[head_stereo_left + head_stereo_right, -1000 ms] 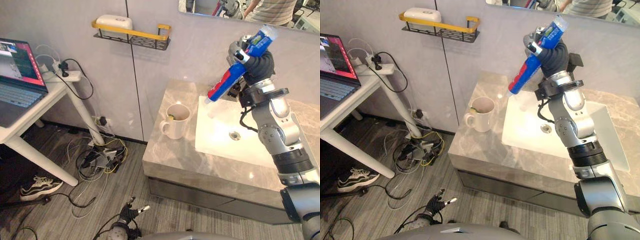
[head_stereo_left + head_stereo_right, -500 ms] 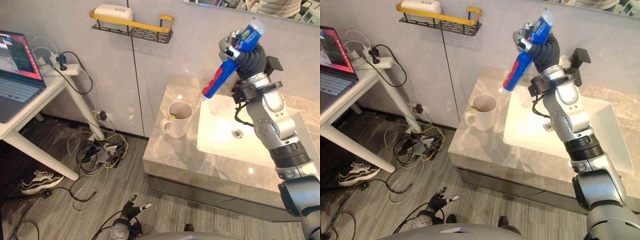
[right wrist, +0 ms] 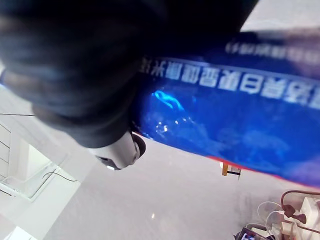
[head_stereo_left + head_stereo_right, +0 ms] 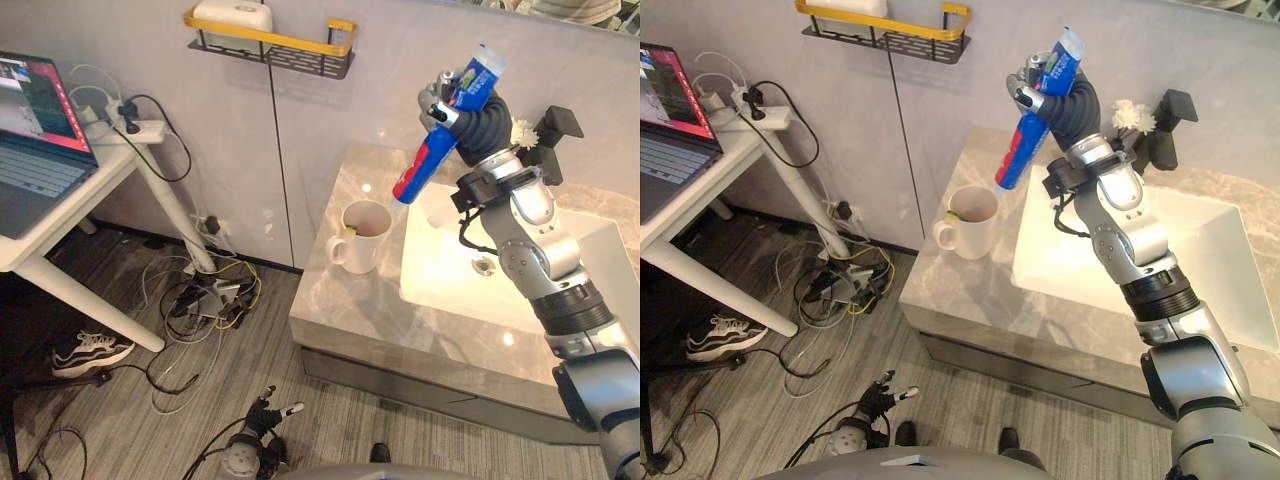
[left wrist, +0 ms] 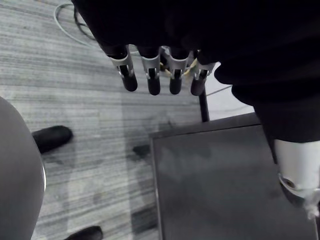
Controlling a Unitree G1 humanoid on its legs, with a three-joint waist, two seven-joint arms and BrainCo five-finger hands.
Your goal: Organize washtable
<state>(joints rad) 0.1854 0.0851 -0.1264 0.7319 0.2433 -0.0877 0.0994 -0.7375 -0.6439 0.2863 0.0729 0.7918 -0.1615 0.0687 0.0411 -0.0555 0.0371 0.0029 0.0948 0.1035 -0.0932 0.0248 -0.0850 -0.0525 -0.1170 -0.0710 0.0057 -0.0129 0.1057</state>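
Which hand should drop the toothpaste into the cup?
Right. The right hand grips the toothpaste, slanted with its lower end close to the cup on the counter. The left hand hangs low near the floor, fingers straight, far from the cup.

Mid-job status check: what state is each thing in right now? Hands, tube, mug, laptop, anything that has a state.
right hand: shut on the toothpaste tube, raised above the counter
toothpaste tube: held in the air, tilted, cap end down near the mug
mug: upright on the counter, something small inside
left hand: open, fingers straight, holding nothing, low by the floor
laptop: lid open, screen lit
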